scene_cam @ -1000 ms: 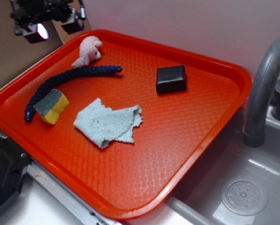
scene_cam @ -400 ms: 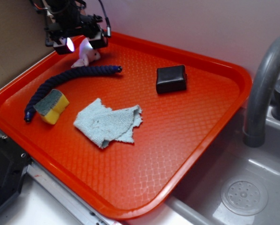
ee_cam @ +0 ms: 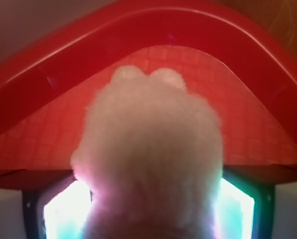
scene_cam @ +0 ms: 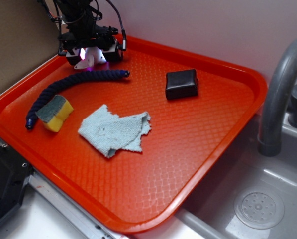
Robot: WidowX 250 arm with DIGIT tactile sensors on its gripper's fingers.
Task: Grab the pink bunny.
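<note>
Tray rim (scene_cam: pixel 49 62) and rope (scene_cam: pixel 73 82) hem claw (scene_cam: pixel 91 56).

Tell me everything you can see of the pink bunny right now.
The pink bunny is a small, pale pink, fuzzy plush with a rounded body and two stubby feet at its top in the wrist view. It lies on the orange tray in the far left corner, just beyond the dark blue rope. The gripper is down over it, hiding most of it from outside; lit panels flank it on both sides. Whether the fingers touch it cannot be told.
</note>
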